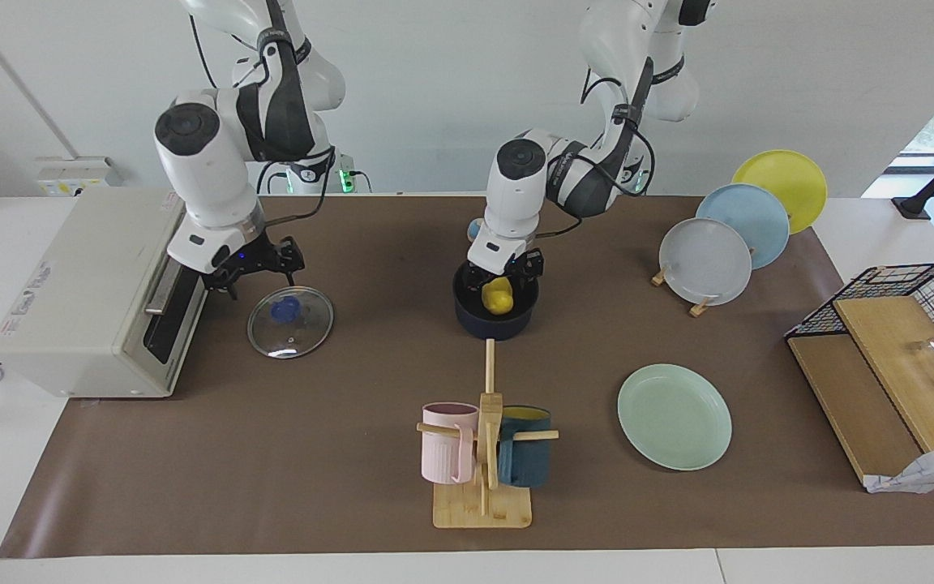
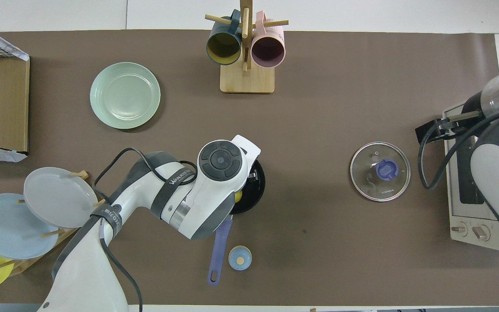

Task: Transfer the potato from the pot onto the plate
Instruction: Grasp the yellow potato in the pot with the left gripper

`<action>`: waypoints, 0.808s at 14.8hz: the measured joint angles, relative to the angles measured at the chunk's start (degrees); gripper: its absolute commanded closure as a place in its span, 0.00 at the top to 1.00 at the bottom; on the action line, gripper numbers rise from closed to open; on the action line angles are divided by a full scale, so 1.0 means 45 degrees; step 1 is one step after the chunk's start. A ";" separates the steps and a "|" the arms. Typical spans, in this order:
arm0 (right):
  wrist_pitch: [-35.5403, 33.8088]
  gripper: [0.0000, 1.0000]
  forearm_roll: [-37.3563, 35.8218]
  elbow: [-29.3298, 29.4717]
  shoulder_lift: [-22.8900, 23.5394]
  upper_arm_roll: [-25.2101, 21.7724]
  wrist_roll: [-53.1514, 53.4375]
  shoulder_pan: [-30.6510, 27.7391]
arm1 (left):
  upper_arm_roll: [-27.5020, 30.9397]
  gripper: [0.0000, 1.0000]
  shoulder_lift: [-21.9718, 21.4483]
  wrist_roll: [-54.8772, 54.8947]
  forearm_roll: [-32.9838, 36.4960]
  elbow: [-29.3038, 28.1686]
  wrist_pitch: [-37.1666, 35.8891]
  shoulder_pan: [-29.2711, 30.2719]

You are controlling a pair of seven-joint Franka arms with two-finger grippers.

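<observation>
Potato (image 1: 499,298) in pot (image 1: 493,324), under open left tool (image 1: 501,285), plate (image 1: 674,416) bare, right tool (image 1: 250,272) spread beside lid (image 1: 289,322)

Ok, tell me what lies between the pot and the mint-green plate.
Nothing: only bare brown mat between the pot and the plate, shown in both views.
</observation>
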 measured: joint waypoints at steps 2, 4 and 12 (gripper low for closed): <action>-0.0719 1.00 0.0007 0.0356 0.0043 -0.0014 0.0460 -0.0009 | 0.0015 1.00 -0.0002 0.0105 0.0000 0.0013 -0.0062 0.0000; -0.0838 1.00 0.0007 0.0394 0.0068 -0.0053 0.0541 -0.0095 | 0.0014 1.00 -0.0002 0.0131 0.0000 0.0013 -0.0076 -0.0005; -0.1346 1.00 0.0006 0.0233 -0.0337 -0.2640 0.0612 0.2283 | 0.0013 0.74 -0.0003 0.0132 -0.0245 0.0012 -0.0281 -0.0023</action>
